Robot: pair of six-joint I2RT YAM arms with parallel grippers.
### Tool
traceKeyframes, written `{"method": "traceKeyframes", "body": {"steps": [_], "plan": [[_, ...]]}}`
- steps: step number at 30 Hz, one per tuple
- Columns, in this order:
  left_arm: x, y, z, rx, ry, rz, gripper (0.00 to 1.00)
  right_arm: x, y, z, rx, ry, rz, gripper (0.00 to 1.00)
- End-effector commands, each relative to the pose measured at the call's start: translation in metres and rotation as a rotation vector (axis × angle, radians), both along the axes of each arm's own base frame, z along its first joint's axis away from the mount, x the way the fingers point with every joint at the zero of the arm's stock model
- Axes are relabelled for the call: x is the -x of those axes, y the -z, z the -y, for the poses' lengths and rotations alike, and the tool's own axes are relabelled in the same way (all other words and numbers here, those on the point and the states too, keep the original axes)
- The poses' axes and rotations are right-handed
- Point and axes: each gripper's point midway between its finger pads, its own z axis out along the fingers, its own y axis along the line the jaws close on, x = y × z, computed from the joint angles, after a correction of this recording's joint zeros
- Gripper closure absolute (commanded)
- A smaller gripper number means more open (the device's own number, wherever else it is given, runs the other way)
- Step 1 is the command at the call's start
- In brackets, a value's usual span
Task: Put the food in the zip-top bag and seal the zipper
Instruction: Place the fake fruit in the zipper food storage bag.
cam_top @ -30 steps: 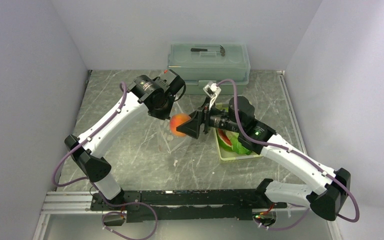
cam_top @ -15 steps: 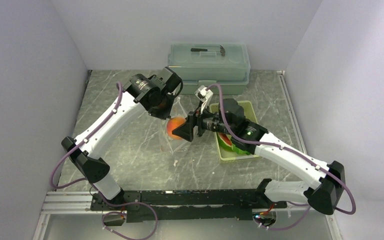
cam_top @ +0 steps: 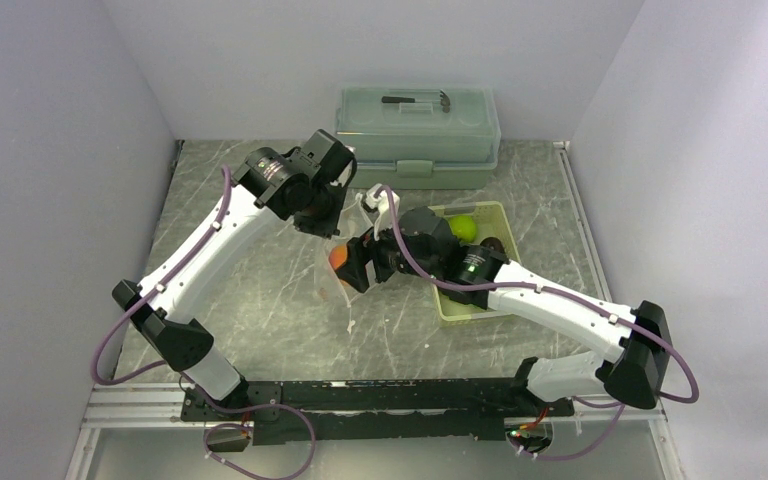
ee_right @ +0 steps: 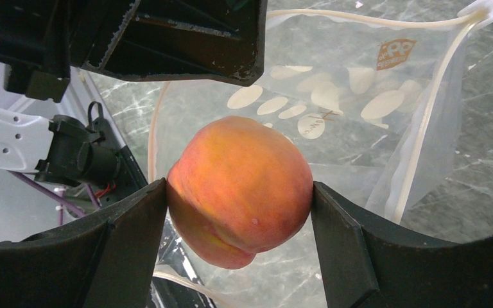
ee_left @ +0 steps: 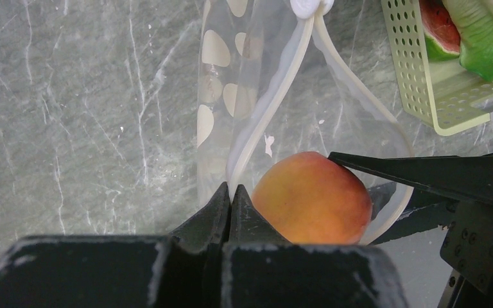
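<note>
Mid-tabletop [cam_top: 260, 300], just left of the tray [ee_left: 416, 77]: first piece is going in, nothing deposited yet as far as I can see. Left end effector [ee_left: 230, 196] is pinched closed on one lip of the zip-top bag [ee_left: 228, 96] and holds it up off the surface, so the mouth hangs open as a loop. The zipper [ee_left: 276, 83] is plainly unsealed, with its two strips well apart. Right end effector [ee_right: 239, 192] is clamped on the orange-red round fruit [ee_right: 241, 167], one finger on each side. From the left wrist view the fruit sits inside the loop of the mouth, so I'd call it at or just through the opening, not released. The dotted pouch below it looks empty through the clear plastic. In the tray: watermelon slice [ee_left: 440, 29] and lettuce [ee_left: 488, 38] at the near end, green fruit [cam_top: 463, 227] and dark round piece [cam_top: 493, 243] at the far end. The right arm covers part of the tray, so I can't tell if more lies under it. My estimate: early stage. Left to do: drop this fruit, move four or more pieces across, then press the zipper closed along its whole length.
</note>
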Motion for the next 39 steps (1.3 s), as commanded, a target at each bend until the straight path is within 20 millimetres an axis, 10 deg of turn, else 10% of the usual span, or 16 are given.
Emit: {"method": "traceKeyframes", "body": {"steps": [1, 10, 27, 39], "plan": [[-0.002, -0.02, 0.0, 0.071, -0.017, 0.057, 1.0, -0.008, -0.033, -0.001, -0.04, 0.034, 0.083, 0.26], [-0.005, -0.019, -0.004, 0.066, -0.031, 0.064, 1.0, -0.002, -0.05, 0.002, -0.074, 0.033, 0.087, 0.01], [-0.01, -0.02, -0.019, 0.016, -0.061, 0.088, 1.0, -0.011, -0.109, 0.045, -0.154, 0.192, 0.206, 0.0], [-0.016, -0.025, -0.037, -0.051, -0.09, 0.122, 1.0, -0.054, -0.106, 0.104, 0.022, 0.497, 0.256, 0.04]]}}
